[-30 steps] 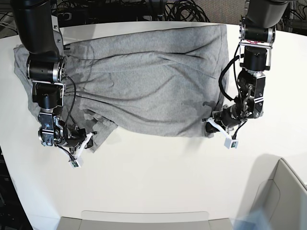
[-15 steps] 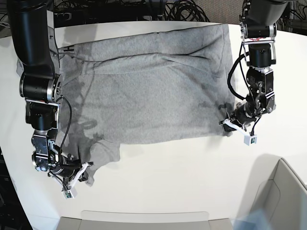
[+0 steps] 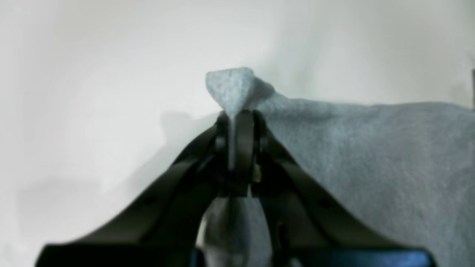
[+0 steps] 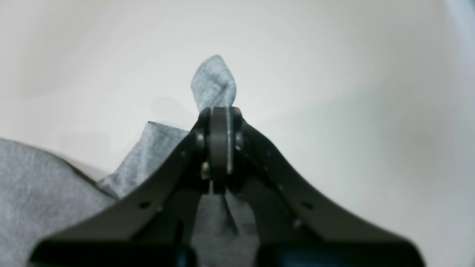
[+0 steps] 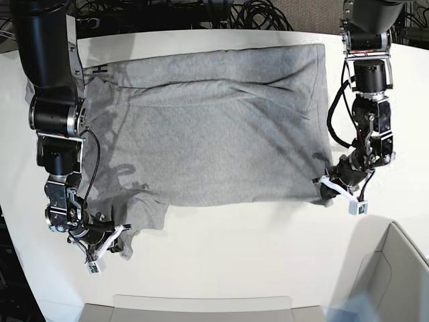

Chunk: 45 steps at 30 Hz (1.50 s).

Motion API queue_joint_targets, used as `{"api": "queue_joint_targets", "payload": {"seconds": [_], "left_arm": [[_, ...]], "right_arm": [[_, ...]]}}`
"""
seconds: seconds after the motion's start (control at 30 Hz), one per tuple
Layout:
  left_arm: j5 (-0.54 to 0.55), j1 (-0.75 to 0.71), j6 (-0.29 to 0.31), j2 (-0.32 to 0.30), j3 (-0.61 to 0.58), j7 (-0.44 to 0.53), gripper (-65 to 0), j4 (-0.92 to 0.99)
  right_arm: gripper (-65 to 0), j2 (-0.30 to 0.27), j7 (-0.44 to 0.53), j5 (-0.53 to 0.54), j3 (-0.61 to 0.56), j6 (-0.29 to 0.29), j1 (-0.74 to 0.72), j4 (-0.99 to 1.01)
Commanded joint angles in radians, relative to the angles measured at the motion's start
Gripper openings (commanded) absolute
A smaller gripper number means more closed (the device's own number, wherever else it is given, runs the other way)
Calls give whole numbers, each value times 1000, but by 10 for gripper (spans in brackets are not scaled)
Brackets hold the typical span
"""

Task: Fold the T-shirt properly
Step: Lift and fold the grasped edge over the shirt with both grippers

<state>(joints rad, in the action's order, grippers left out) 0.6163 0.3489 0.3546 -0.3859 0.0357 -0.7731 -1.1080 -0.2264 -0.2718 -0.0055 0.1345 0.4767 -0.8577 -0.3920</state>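
Observation:
The heather-grey T-shirt (image 5: 214,124) lies spread on the white table (image 5: 234,248), plain side up, with a few diagonal creases. My left gripper (image 5: 326,190) is shut on the shirt's near right corner; in the left wrist view a tuft of the T-shirt (image 3: 232,89) pokes out past the left gripper (image 3: 237,116). My right gripper (image 5: 119,239) is shut on the near left sleeve corner; in the right wrist view a grey point of the T-shirt (image 4: 214,83) sticks out beyond the right gripper (image 4: 219,111).
A pale box (image 5: 395,275) stands at the near right corner. A flat pale panel (image 5: 201,308) lies along the near table edge. Black cables (image 5: 221,13) run behind the far edge. Both black arms rise along the shirt's left and right sides.
Both grippers pulled the shirt's near corners outward and toward the near edge. The cloth, bunched a second ago, now lies much flatter and wider. The right gripper has edged slightly back up.

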Motion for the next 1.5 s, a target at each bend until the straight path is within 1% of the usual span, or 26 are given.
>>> {"api": "queue_joint_targets", "payload": {"seconds": [0.0, 0.07, 0.17, 0.27, 0.47, 0.57, 0.7, 0.9, 1.1, 1.13, 1.2, 1.3, 1.4, 1.47], "left_arm": [[7, -14, 5, -9, 7, -27, -650, -57], [7, -26, 5, -9, 14, -46, -650, -86], [7, -72, 5, -5, 103, -73, -650, -131], [7, -103, 5, -3, 154, -108, -650, -166], [7, -144, 5, -6, 174, -131, -650, -240], [7, -172, 5, -6, 168, -133, -650, -288], [7, -224, 5, -5, 166, -133, -650, -369], [7, -281, 5, -6, 166, -133, -650, -439], [7, -296, 7, -6, 168, -133, -650, -447], [7, -296, 7, -6, 168, -133, -650, -458], [7, -308, 7, -6, 166, -138, -650, -484], [7, -336, 7, -8, 171, -191, -650, -541], [7, -336, 7, -8, 172, -256, -650, -587], [7, -345, 7, -8, 174, -296, -650, -601]], "right_arm": [[-650, -17, 3, 39, 3, 0, -30, -49], [-650, -17, -51, 74, 3, 1, -4, -103], [-650, -28, -142, 115, 3, 4, 56, -227], [-650, -29, -209, 132, 3, 4, 122, -358], [-650, -29, -327, 132, 4, 3, 251, -609], [-650, -23, -384, 132, 58, 4, 302, -717], [-650, -18, -484, 132, 135, 7, 355, -844], [-650, -28, -561, 132, 190, 7, 423, -979], [-650, -29, -620, 132, 302, 9, 438, -1034], [-650, -29, -634, 132, 320, 17, 441, -1042], [-650, -29, -654, 132, 351, 61, 444, -1054], [-650, -29, -705, 128, 396, 116, 450, -1082], [-650, -29, -749, 128, 414, 130, 478, -1123], [-650, -29, -759, 128, 414, 132, 510, -1160]]}}
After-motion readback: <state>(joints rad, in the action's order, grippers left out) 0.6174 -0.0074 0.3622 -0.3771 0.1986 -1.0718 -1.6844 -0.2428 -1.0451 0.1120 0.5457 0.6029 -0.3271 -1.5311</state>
